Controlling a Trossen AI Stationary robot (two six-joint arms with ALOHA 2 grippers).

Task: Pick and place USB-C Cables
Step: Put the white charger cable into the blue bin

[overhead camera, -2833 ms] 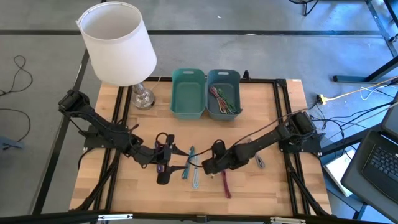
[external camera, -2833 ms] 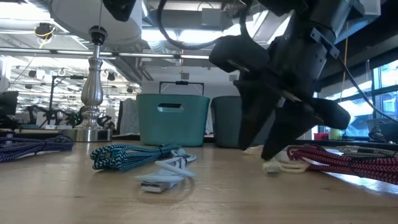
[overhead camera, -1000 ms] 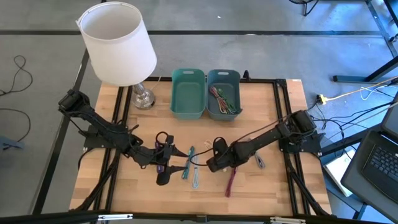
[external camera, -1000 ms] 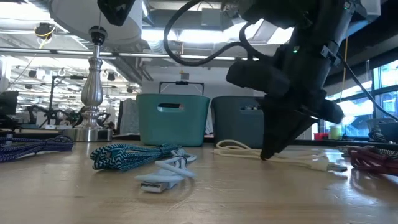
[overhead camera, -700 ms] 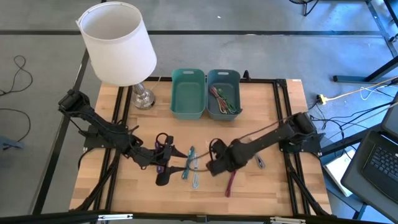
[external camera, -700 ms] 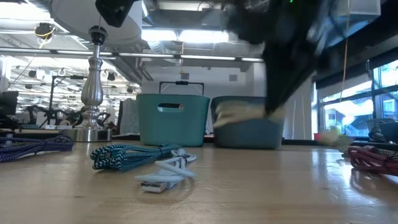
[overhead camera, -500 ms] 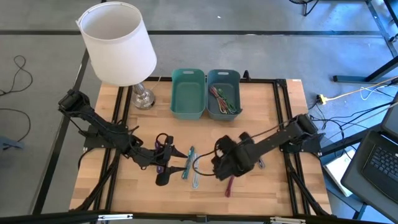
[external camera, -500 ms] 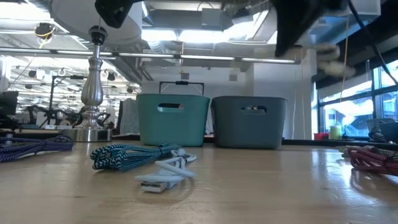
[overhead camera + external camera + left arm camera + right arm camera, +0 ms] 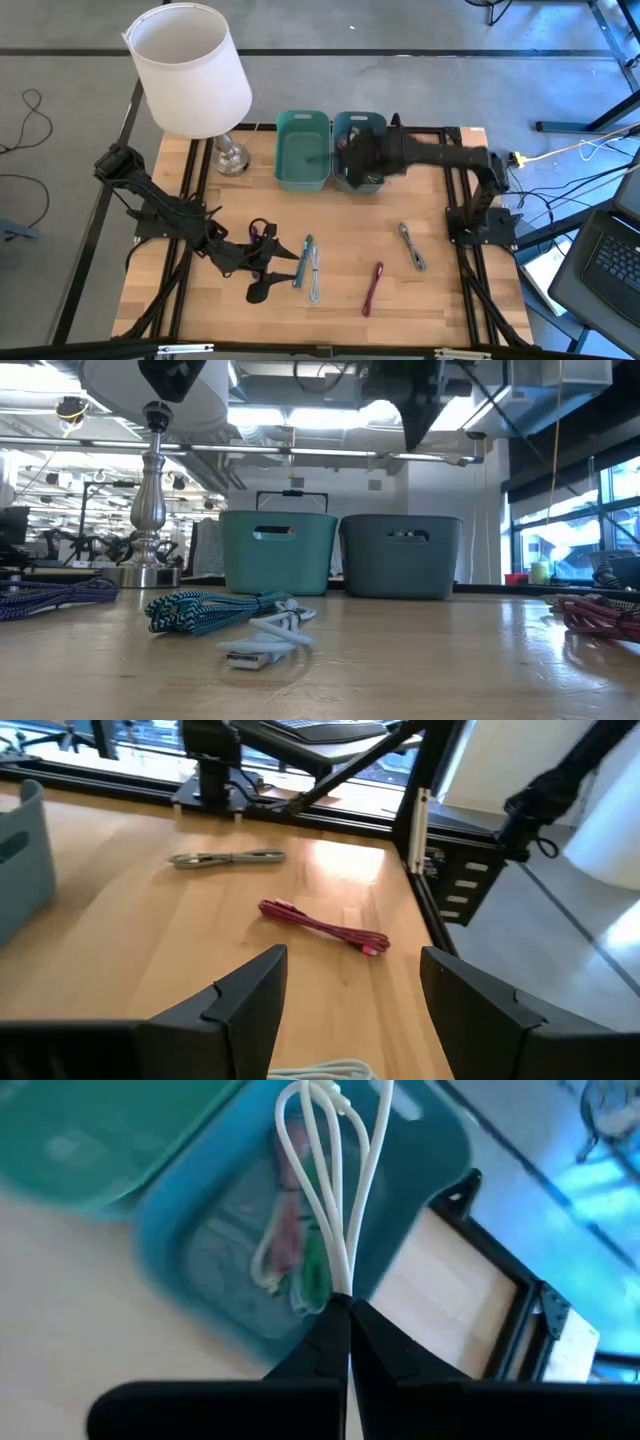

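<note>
Swinging up from the table's middle, where it was half a second ago, the right arm now reaches across to the 12 o'clock edge with the cream cable it lifted off the wood. From there the table [image 9: 430, 300] spreads as a pale wooden top in a black frame, a white-shaded lamp [image 9: 190, 70] at about 10 o'clock. Two bins stand side by side at 12 o'clock: the teal bin [image 9: 301, 150] looks bare inside, and the grey-blue bin [image 9: 372, 122] to its 3 o'clock side holds bundled cables of green, pink and cream. The right gripper [image 9: 345, 1302] hangs over that grey-blue bin, its fingers pinched tight on the cream cable [image 9: 335, 1170], whose white loops dangle above the bin's opening. The left gripper [image 9: 345, 985] hangs well above the table at about 7 o'clock, fingers spread and holding nothing. Loose on the wood lie the teal cable [image 9: 303, 262] and a pale one [image 9: 315, 272] together near 6 o'clock, the purple cable [image 9: 256, 234] by the left arm, the magenta cable [image 9: 373, 288] towards 5 o'clock, and the grey cable [image 9: 411, 246] at about 4 o'clock
</note>
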